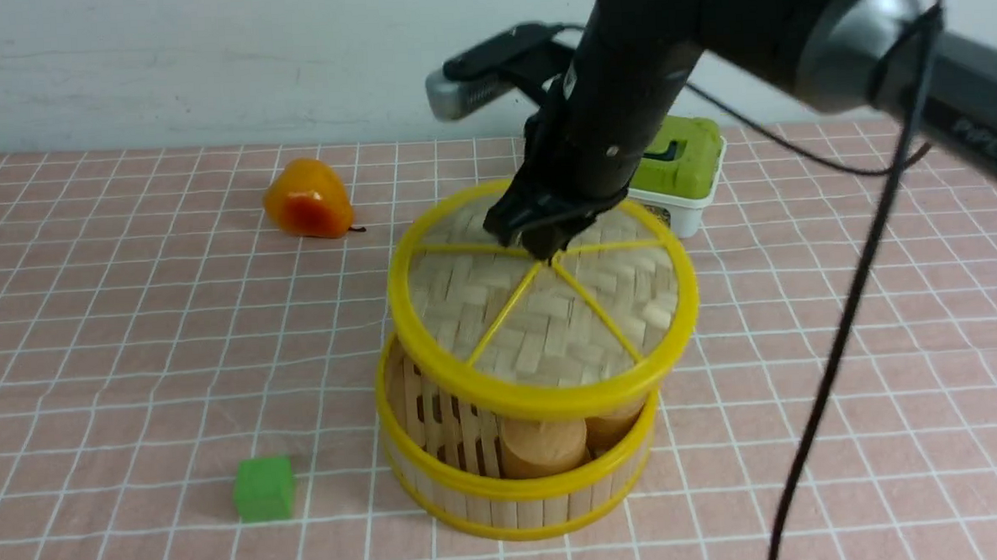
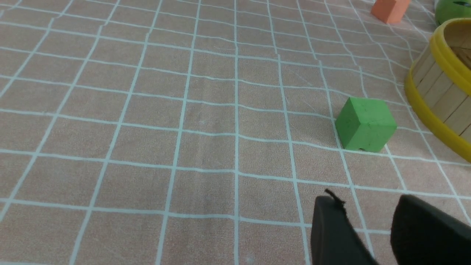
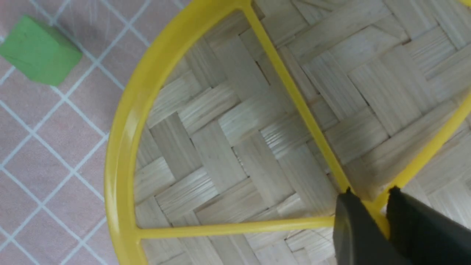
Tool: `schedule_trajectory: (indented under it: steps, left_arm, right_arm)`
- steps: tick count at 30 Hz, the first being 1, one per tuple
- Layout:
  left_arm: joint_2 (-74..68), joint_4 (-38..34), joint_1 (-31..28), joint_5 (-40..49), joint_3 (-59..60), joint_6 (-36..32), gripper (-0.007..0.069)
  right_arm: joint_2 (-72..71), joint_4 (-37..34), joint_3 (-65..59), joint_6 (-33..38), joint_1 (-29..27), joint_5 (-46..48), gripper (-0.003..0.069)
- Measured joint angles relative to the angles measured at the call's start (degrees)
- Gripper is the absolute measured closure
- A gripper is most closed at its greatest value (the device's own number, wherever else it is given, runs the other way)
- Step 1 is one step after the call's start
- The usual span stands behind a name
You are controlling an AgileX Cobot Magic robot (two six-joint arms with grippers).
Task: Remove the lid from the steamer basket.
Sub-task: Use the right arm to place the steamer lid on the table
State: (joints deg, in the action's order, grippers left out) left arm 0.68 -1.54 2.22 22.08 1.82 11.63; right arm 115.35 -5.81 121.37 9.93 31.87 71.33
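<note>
Right claw (image 1: 543,236) pinches the small yellow centre knob of the large flat round woven-bamboo lid with yellow plastic rim and spokes (image 1: 542,312). The right wrist view shows its dark fingers (image 3: 353,228) pressed against the hub where the spokes meet. The lid hangs above the round bamboo-slat steamer basket with yellow rings (image 1: 508,490), its near edge clear of the top ring. The far edge is hidden behind the arm.

The hold is small and central on a wide disc, so the lid may rock or slide out of the pinch. If the hidden far edge is not clear, a sideways move could drag or tip the basket. Two tan cylinders (image 1: 544,446) show inside. Whether they touch the lid's underside I cannot tell; a dip could knock them.

A white box with green top (image 1: 683,167) sits just behind on the pink checked bench (image 1: 132,372), a likely thing to strike if the lid swings back. Left claw (image 2: 371,228) hovers spread and empty near a small green cube (image 2: 364,123).
</note>
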Motion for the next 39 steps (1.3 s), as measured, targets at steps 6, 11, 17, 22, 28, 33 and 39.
schedule_trajectory:
  steps: [6,11,17,22,28,33,39]
  left_arm:
    - [0.00,0.00,0.00,0.00,0.00,0.00,0.0386]
    - [0.00,0.00,0.00,0.00,0.00,0.00,0.0386]
    - [0.00,0.00,0.00,0.00,0.00,0.00,0.0386]
    - [0.00,0.00,0.00,0.00,0.00,0.00,0.0386]
    - [0.00,0.00,0.00,0.00,0.00,0.00,0.0386]
    - [0.00,0.00,0.00,0.00,0.00,0.00,0.0386]
    - [0.00,0.00,0.00,0.00,0.00,0.00,0.0386]
  right_arm:
    - [-13.20,1.84,-9.48,-0.26,-9.23,0.13,0.0586]
    - [-17.70,1.02,-23.51,-0.45,-19.33,-1.25,0.0586]
    - [-16.19,-3.94,-36.45,-0.45,-26.43,-12.22,0.0586]
    - [-10.85,-5.13,-41.01,0.55,-27.29,-19.85,0.0586]
    - [-5.24,-6.58,-41.11,0.94,-27.29,-22.36,0.0580]
    - [-4.31,-6.90,-41.04,1.05,-27.29,-23.77,0.0472]
    - [-7.49,-6.90,-41.31,0.99,-27.29,-21.59,0.0304]
